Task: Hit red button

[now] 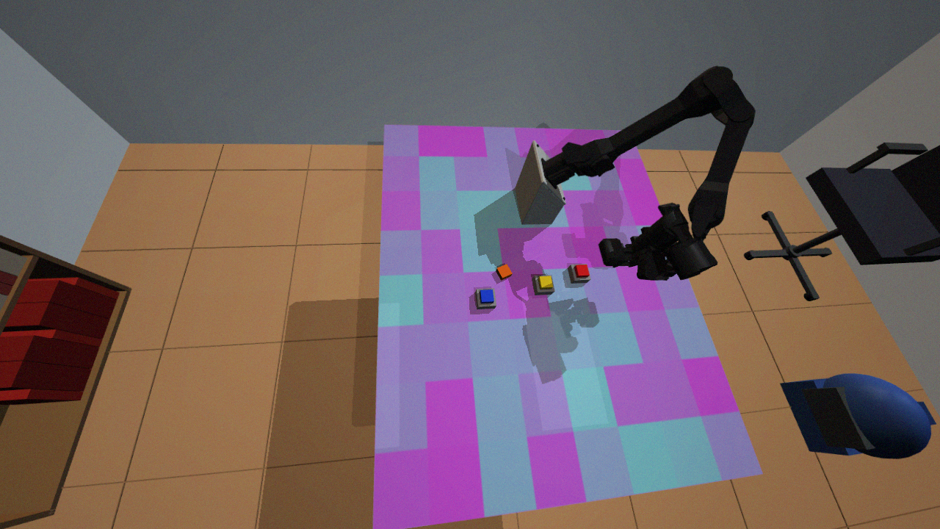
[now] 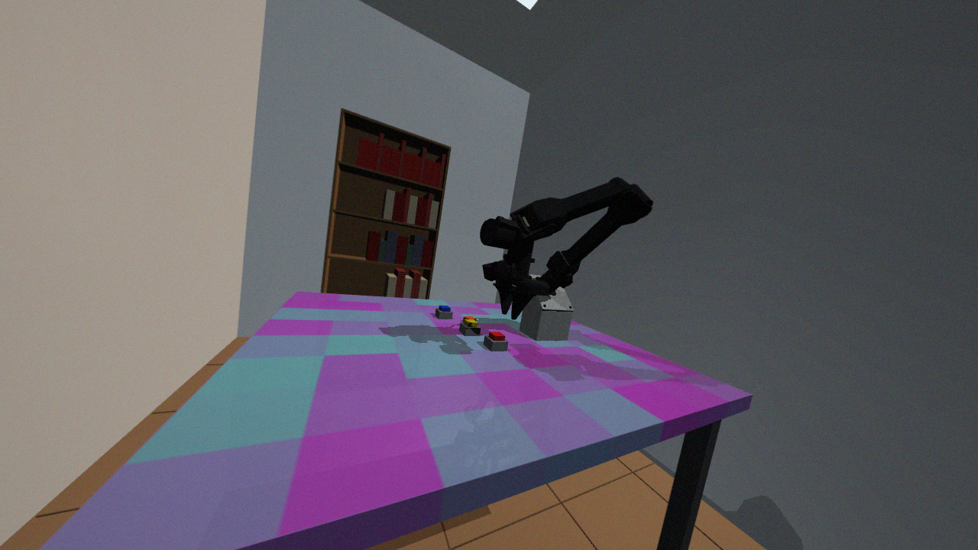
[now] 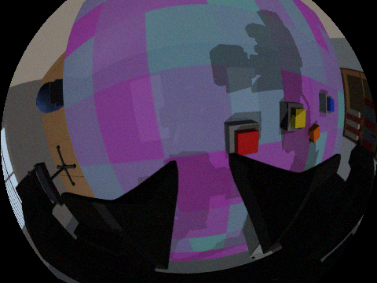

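Three square push-buttons on grey bases, a red button [image 1: 581, 270], a yellow button [image 1: 545, 283] and a blue button [image 1: 486, 296], sit on the chequered purple, magenta and teal table [image 1: 453, 421], with a small orange block [image 1: 504, 270] beside them. No writing is legible anywhere. The black parallel-jaw gripper [image 2: 513, 305] hangs above the table just right of the red button, its pointed jaws partly open and holding nothing.

Light was dim and came from above, casting blocky arm shadows across the table [image 1: 460, 421]. The wrist view was fisheye-warped, soft and black-cornered.
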You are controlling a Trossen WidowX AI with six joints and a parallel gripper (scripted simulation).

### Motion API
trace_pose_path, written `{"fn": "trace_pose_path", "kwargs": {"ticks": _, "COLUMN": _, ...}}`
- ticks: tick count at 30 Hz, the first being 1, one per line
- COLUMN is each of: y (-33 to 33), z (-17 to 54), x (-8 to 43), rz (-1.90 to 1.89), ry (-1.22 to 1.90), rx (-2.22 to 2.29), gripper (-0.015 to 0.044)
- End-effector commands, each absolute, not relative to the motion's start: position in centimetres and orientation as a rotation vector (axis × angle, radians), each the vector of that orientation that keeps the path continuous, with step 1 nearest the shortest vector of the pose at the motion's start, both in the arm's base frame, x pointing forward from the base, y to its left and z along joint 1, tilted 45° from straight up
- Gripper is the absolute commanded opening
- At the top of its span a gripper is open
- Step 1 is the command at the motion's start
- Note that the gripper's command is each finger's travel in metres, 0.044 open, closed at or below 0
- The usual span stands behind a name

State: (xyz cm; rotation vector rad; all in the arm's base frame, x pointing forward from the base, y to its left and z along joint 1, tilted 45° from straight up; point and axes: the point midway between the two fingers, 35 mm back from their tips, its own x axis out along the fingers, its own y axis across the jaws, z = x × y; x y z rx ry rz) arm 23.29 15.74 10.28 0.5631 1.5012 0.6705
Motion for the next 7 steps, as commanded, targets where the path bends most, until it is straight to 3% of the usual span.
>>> {"fn": "trace_pose_path", "kwargs": {"ticks": 1, "y": 16.48, "z": 13.89, "x": 22.99, "rz": 0.676, "ry": 1.497, "rx": 0.559, "gripper": 0.0282}}
{"fn": "trace_pose_path", "kwargs": {"ticks": 5, "y": 16.48, "z": 13.89, "x": 22.99, "rz": 0.676, "ry": 1.497, "rx": 0.559, "gripper": 0.0387}}
{"fn": "trace_pose_path", "kwargs": {"ticks": 7, "y": 16.48, "z": 13.89, "x": 22.99, "rz": 0.676, "ry": 1.497, "rx": 0.559, "gripper": 0.04}}
